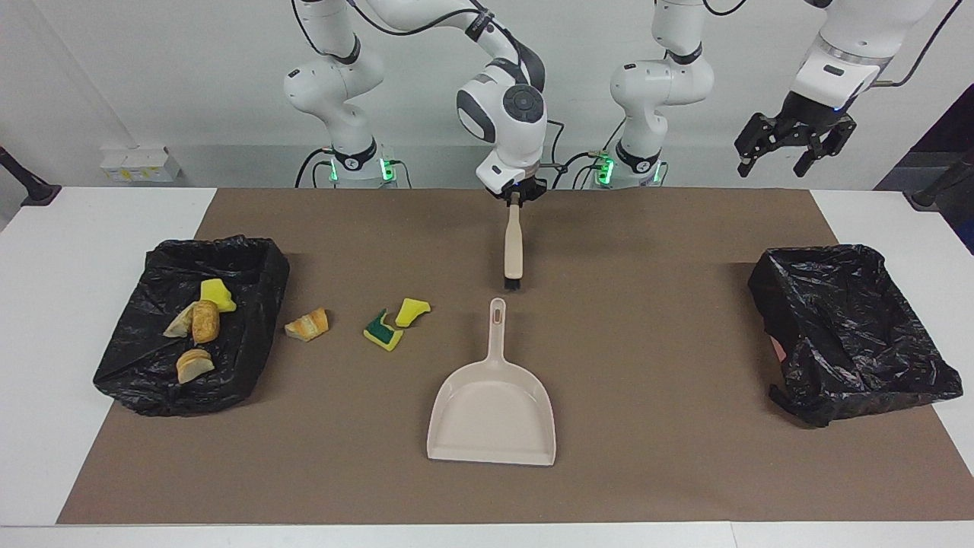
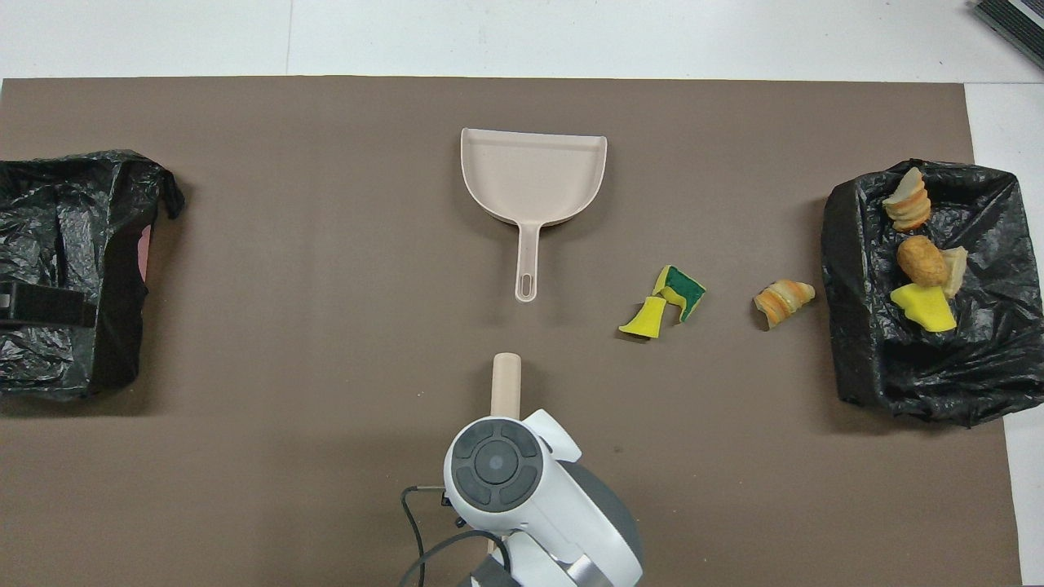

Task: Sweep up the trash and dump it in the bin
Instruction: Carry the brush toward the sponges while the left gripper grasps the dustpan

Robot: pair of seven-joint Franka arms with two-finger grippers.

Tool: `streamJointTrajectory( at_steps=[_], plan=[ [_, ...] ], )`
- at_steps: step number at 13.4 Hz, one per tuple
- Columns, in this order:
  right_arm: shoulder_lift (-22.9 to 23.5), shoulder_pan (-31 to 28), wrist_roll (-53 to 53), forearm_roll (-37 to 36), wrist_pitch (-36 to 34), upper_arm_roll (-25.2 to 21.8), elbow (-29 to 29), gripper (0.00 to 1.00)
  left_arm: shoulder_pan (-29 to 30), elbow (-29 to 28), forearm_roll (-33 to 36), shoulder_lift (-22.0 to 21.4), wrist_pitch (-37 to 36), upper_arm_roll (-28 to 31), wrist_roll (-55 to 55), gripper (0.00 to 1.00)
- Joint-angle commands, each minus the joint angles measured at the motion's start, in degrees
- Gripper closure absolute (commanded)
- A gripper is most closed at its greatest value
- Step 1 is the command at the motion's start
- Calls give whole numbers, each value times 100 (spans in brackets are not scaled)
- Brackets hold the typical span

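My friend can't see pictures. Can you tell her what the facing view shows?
The right gripper holds a beige brush by its handle, in the air near a beige dustpan on the brown mat. Three scraps lie nearby, four more in a black bin; the left gripper waits open.

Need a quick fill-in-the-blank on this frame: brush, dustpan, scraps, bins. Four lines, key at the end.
1. The right gripper is shut on the handle of the ____.
2. The dustpan holds ____ scraps.
3. ____ scraps lie on the brown mat, outside the bins.
4. The left gripper hangs open, holding ____.

Missing words: brush; no; three; nothing
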Motion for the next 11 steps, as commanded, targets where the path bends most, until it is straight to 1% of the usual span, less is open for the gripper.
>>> streamJointTrajectory(
  at_steps=[1, 2, 4, 5, 7, 8, 9, 11],
  plan=[
    [-470, -520, -354, 28, -961, -8, 238, 100, -90, -130, -12, -54, 380, -65, -95, 0],
    [-541, -730, -478, -138, -1243, -8, 344, 100, -265, -157, -12, -19, 574, -65, -95, 0],
    [-559, -1065, -680, -682, -1604, 1, 546, 100, -590, -157, -12, 270, 1144, -74, -226, 0],
    [-524, -1223, -812, -867, -1693, 1, 582, 100, -862, -157, -3, 498, 1451, -65, -279, 0],
    [-454, -1627, -1154, -1202, -1641, 1, 574, 100, -1328, -96, 58, 1007, 1962, -65, -376, 0],
    [-393, -1942, -1504, -1412, -1606, 1, 547, 100, -1452, -113, 23, 1140, 2286, -74, -689, 0],
    [-366, -2241, -1873, -1588, -1493, 18, 495, 100, -1679, -70, 23, 1376, 2550, -74, -1084, 0],
    [-331, -2778, -2436, -1887, -1246, 19, 355, 100, -2058, 1, -3, 1825, 2728, -74, -1421, 0]
  ],
)
